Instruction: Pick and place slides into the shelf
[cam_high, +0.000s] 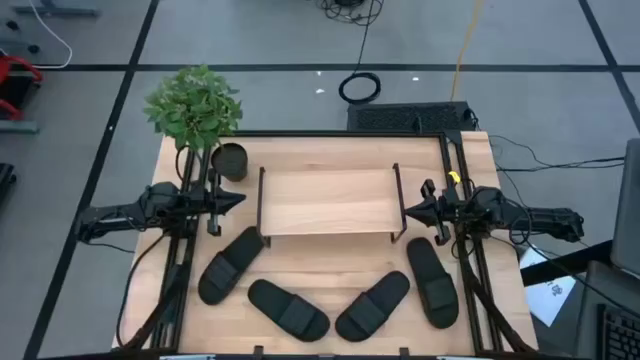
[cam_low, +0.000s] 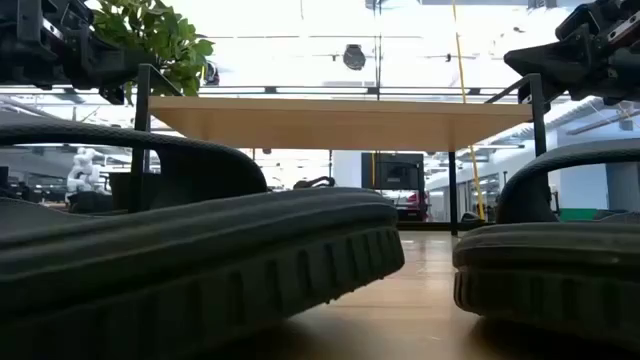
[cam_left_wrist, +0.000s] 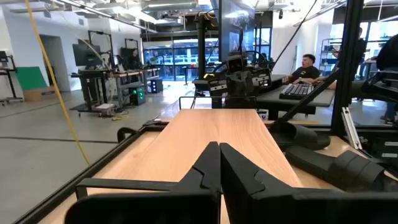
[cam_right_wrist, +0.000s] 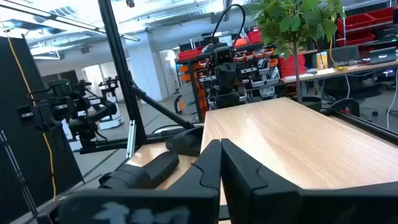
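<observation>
1. Four slides spread in an arc along the lower half of the high view, below the shelf: far-left slide, centre-left slide, centre-right slide, far-right slide. None on or under the shelf yet.

2. Left gripper poised at the shelf's left end, level with the board; fingers pressed together to a point in its wrist view, holding nothing.

3. Right gripper mirrored at the shelf's right end, fingers likewise closed tip to tip, empty.

4. Decisive relation, left side: far-left slide just below and slightly right of the left gripper in the high view, long axis running diagonally from lower left to upper right, upper end near the shelf's left leg.

5. Decisive relation, right side: far-right slide directly below the right gripper, long axis close to vertical in the frame, tilted slightly toward upper left.

6. Nearest pairings, judged from this layout: left arm for the two left slides, right arm for the two right. Both pairs of fingers to be opened before any descent.
</observation>
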